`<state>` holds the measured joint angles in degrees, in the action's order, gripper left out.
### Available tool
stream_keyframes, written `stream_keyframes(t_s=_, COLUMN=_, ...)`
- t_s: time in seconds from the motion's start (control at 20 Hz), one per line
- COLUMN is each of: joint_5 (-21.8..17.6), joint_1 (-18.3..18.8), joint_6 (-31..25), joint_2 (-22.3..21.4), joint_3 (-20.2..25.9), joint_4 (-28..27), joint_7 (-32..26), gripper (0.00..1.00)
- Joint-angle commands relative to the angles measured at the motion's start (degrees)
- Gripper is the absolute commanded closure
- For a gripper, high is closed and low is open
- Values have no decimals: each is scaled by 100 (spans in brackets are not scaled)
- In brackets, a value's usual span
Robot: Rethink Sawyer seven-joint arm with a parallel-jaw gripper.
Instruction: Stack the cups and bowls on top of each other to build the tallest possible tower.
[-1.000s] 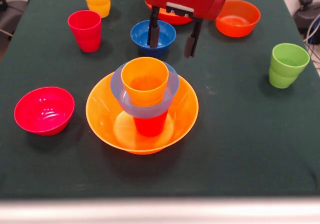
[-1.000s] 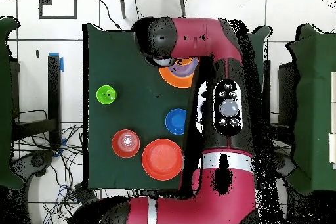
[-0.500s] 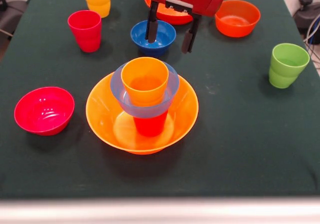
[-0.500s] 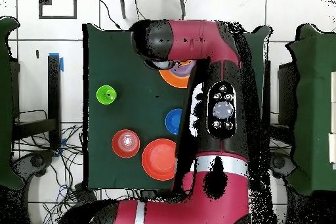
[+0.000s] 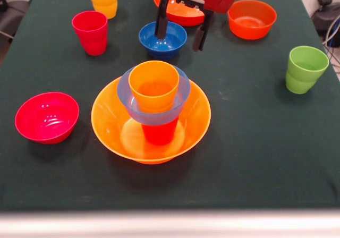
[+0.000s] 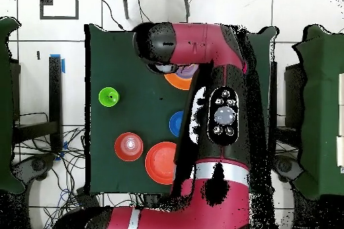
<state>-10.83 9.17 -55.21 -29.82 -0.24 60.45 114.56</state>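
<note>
My fingers (image 5: 180, 30) are hanging wide open and empty. They are hovering high over the tower, short of the dark blue bowl (image 5: 162, 39) at 12 o'clock.

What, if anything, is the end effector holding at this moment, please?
Nothing: the end effector is open and empty, high above the tower.

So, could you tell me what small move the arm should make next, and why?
Probably move the gripper back toward the dark blue bowl. Its fingers are open and empty, hanging over the tower, short of that bowl. The tower ends in an orange cup, so a bowl would likely go on next.
</note>
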Motion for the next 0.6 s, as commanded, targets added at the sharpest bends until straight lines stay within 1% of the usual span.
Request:
stream_keyframes(t_s=0.05, joint_5=127, joint_1=-246, joint_6=-391, joint_2=-47, joint_3=-26, joint_4=699, joint_7=832, gripper=0)
stream_keyframes(t_s=0.25, joint_5=176, joint_1=-317, joint_6=-393, joint_2=-28, joint_3=-146, joint_4=711, joint_7=860, gripper=0)
stream_keyframes(t_s=0.6, joint_5=391, joint_1=-469, joint_6=-449, joint_2=7, joint_3=-374, joint_4=790, joint_7=999, gripper=0)
